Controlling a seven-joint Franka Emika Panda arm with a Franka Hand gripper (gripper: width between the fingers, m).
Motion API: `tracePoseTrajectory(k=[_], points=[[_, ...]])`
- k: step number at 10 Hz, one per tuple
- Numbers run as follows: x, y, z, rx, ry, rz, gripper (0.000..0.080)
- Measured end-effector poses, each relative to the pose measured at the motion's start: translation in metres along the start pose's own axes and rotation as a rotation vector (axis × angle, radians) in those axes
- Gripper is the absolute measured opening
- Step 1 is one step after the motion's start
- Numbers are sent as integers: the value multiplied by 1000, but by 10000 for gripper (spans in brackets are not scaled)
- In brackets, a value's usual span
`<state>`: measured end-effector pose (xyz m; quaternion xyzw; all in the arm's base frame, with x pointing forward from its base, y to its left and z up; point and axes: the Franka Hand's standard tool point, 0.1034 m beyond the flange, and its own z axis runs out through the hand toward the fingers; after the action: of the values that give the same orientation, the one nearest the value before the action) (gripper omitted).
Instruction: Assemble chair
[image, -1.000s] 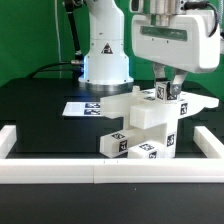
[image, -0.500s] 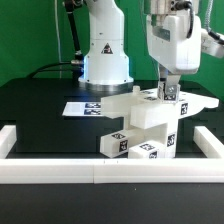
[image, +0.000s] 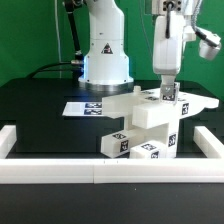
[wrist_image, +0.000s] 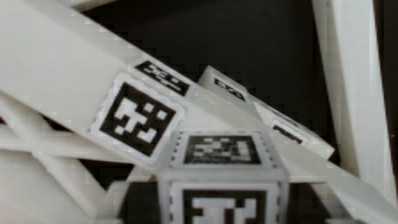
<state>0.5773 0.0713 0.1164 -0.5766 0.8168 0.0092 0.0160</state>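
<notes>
The chair (image: 140, 125) is a partly joined stack of white blocky parts with black-and-white tags, standing just behind the front rail. My gripper (image: 167, 90) reaches straight down onto its top at the exterior view's right. It is shut on a small white tagged block (image: 169, 96) that sits on the chair's flat plate (image: 140, 100). In the wrist view this block (wrist_image: 217, 160) fills the space between my dark fingers (wrist_image: 143, 200), with my gripper (wrist_image: 219, 203) closed on its sides. Slanting white bars (wrist_image: 107, 70) of the chair lie beyond it.
The marker board (image: 82, 108) lies flat on the black table behind the chair. White border rails run along the front (image: 90, 172), the exterior view's left (image: 8, 140) and right (image: 208, 140). The arm's white base (image: 105, 55) stands at the back.
My hand has turned about its vertical axis while staying over the same spot, still gripping the block. The chair has shifted slightly to the exterior view's right.
</notes>
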Motion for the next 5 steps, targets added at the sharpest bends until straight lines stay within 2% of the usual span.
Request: tracePoseTrajectory(k=[5], points=[[-6, 2, 0, -4, -27, 155, 288]])
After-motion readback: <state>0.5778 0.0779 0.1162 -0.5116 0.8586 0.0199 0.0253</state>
